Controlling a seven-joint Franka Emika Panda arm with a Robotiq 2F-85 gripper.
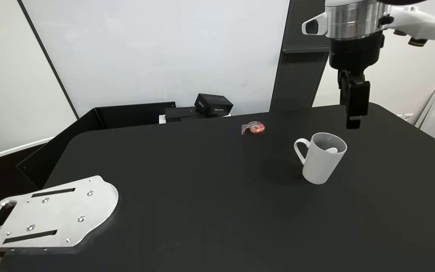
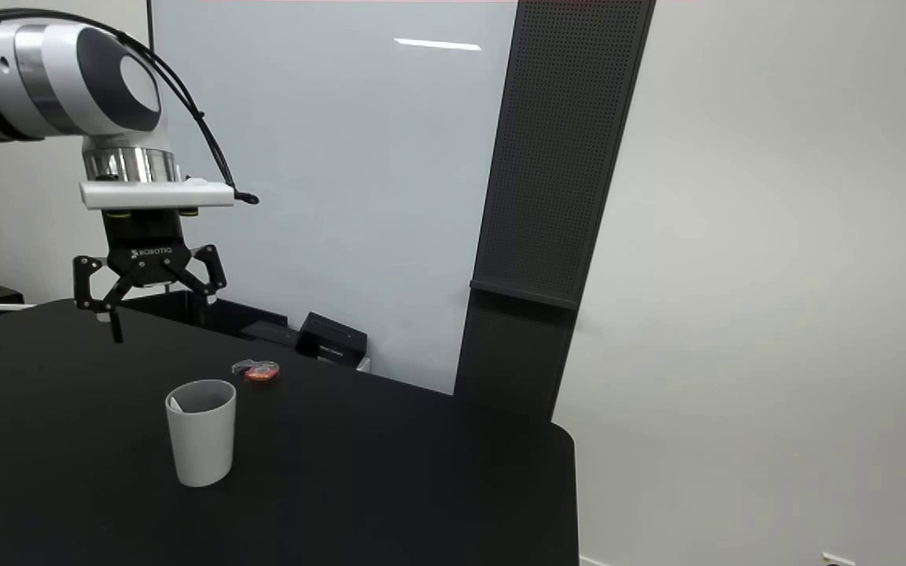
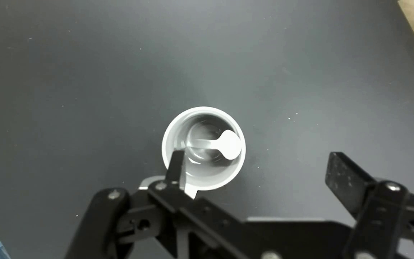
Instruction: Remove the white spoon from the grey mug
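The grey mug point(image 1: 317, 166) stands on the black table point(image 1: 202, 196) and also shows in an exterior view point(image 2: 203, 444) and in the wrist view point(image 3: 207, 180). The white spoon point(image 3: 229, 145) leans inside it with its bowl up at the rim and its handle down in the mug. Only its top shows in both exterior views point(image 1: 332, 150) point(image 2: 176, 405). My gripper point(image 3: 259, 167) is open and empty, above the table and higher than the mug, as both exterior views point(image 1: 353, 122) point(image 2: 158, 322) show. In the wrist view one finger overlaps the mug's rim and part of its handle.
A small red and clear tape dispenser point(image 1: 255, 127) lies behind the mug. A silver metal plate point(image 1: 62, 211) is at the table's side. Black boxes point(image 1: 213, 105) sit beyond the back edge, before a white panel point(image 1: 164, 49).
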